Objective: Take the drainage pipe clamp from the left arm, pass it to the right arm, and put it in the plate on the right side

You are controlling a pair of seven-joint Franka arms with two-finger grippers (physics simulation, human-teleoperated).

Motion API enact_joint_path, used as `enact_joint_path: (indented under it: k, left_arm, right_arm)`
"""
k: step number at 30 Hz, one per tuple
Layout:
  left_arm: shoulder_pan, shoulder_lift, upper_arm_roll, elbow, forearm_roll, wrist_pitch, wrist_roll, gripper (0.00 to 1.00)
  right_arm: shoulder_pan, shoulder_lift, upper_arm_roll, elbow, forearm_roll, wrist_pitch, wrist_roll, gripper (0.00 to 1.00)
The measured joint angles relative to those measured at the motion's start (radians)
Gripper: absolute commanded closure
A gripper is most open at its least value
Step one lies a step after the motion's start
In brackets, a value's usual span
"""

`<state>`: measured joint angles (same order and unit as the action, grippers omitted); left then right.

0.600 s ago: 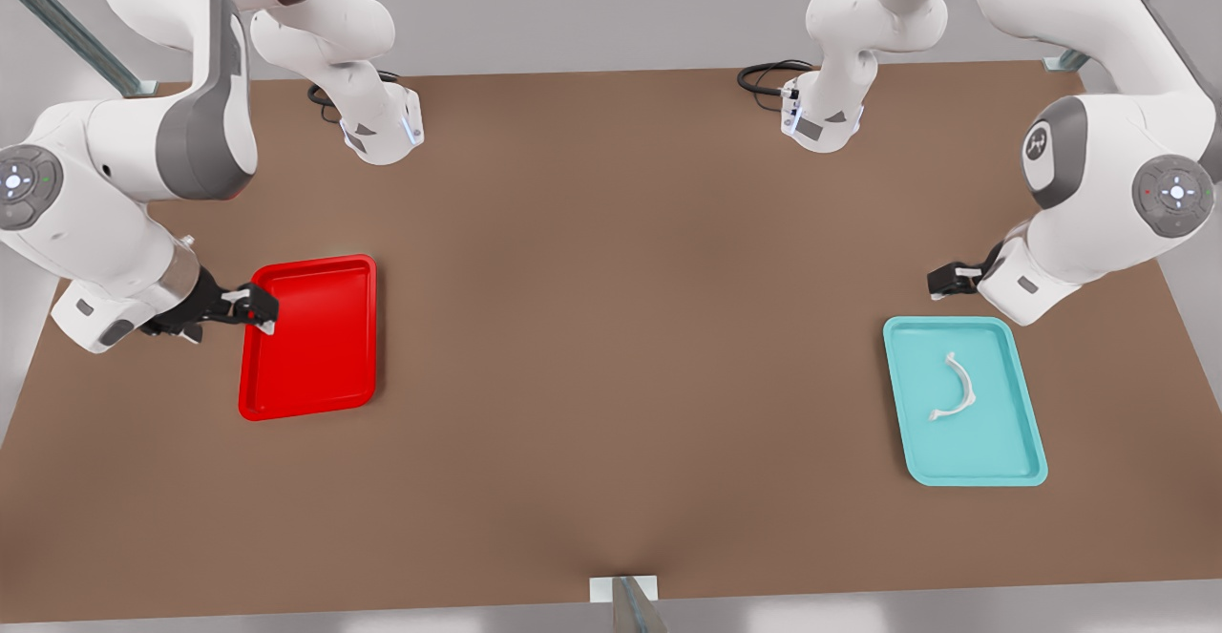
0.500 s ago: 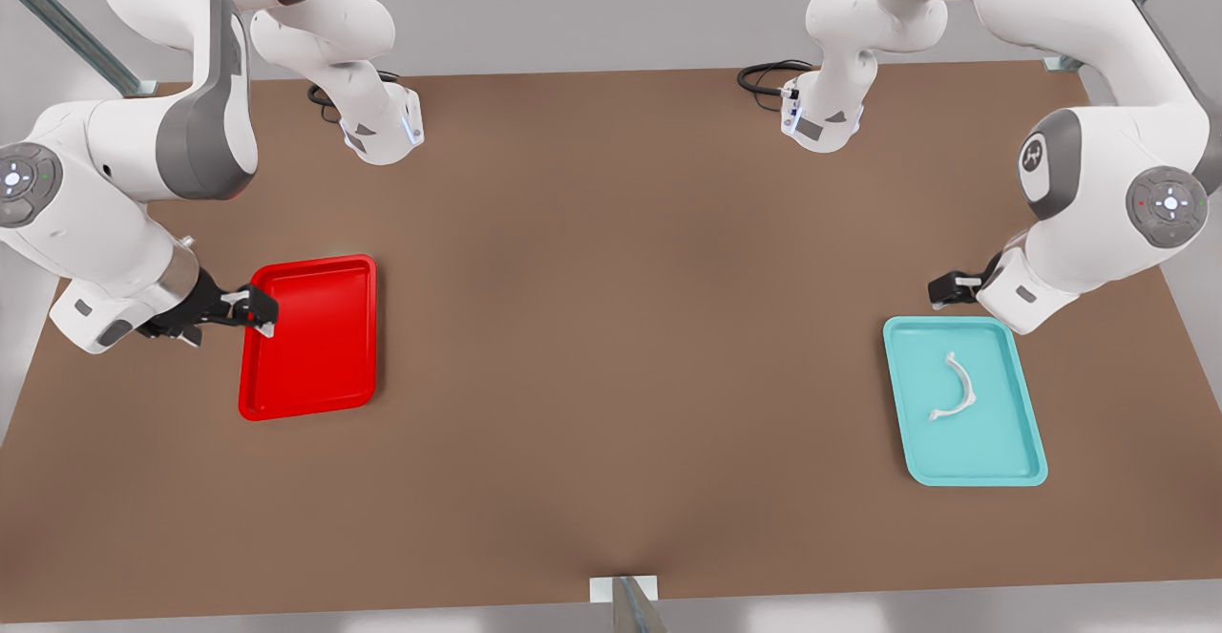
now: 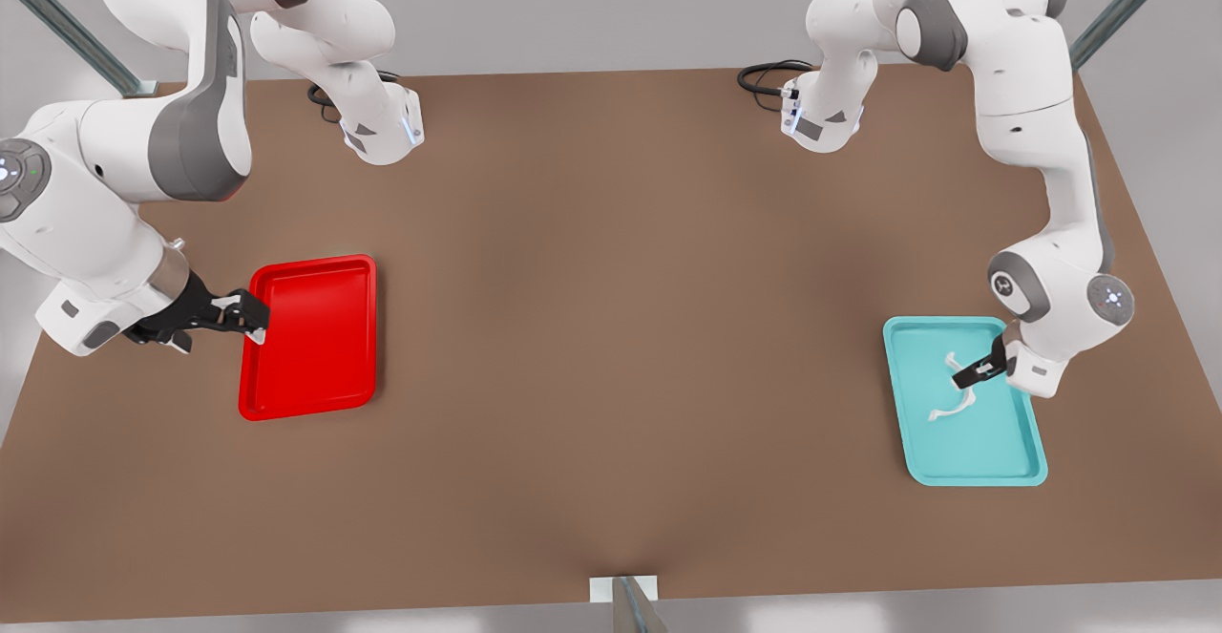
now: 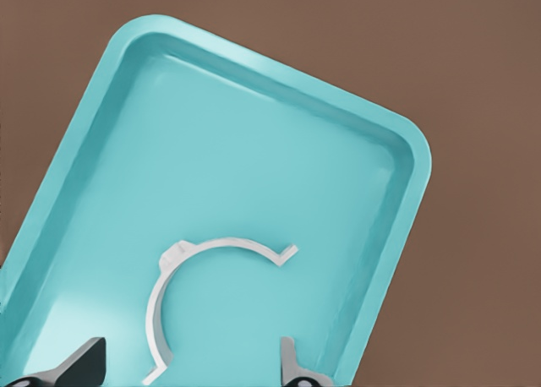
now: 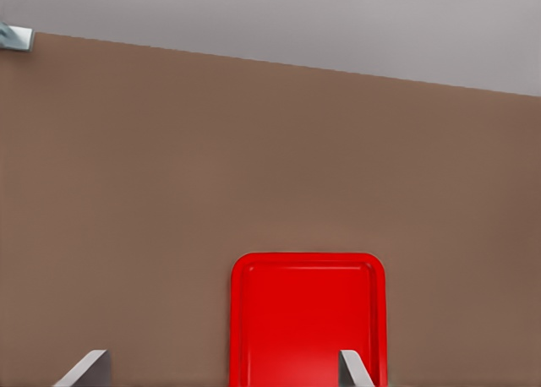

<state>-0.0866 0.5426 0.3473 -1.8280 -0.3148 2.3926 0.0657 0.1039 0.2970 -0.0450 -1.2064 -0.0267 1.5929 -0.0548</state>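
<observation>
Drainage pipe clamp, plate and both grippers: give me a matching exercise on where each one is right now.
Things:
1. drainage pipe clamp
2. left gripper
3. right gripper
4. plate

Places or states:
A. open, fingers on either side of the clamp
B. turquoise, on the table at the front view's right
C. lying inside the plate
D. open, at the rim of the red tray, at the front view's left

Pairs: 1-C, 2-A, 3-D, 4-B
</observation>
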Motion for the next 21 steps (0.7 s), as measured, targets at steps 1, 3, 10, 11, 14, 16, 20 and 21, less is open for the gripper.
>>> enact_joint_path:
  k: [1,3,10,11,14,16,20,21]
  left_arm:
    - [0.000,0.007,0.002,-0.010,-0.005,0.022,0.006,0.00]
    - [0.000,0.017,0.007,-0.028,-0.012,0.056,0.018,0.00]
    - [0.000,0.064,0.010,-0.054,-0.026,0.116,0.050,0.19]
    - [0.000,0.072,0.010,-0.054,-0.032,0.120,0.054,0.23]
    - [0.001,0.092,0.010,-0.055,-0.043,0.133,0.063,0.31]
    - [0.007,0.101,0.010,-0.055,-0.046,0.139,0.069,0.32]
    - [0.013,0.117,0.011,-0.061,-0.050,0.148,0.078,0.38]
    - [0.014,0.120,0.011,-0.062,-0.050,0.149,0.080,0.42]
  right_arm:
    - [0.000,0.000,0.002,0.000,0.000,0.000,0.000,0.00]
    - [0.001,0.000,0.004,0.000,0.000,0.000,0.000,0.00]
    - [-0.001,0.000,0.002,-0.001,0.002,0.000,-0.002,0.00]
    - [0.000,0.000,0.002,-0.001,0.003,0.000,-0.002,0.00]
    - [0.002,0.000,0.002,-0.001,0.004,0.000,-0.002,0.00]
    - [0.003,0.000,0.003,-0.002,0.005,0.000,-0.001,0.00]
    - [0.003,0.000,0.004,-0.004,0.005,0.000,0.000,0.00]
    - [0.003,0.000,0.004,-0.004,0.005,0.000,0.001,0.00]
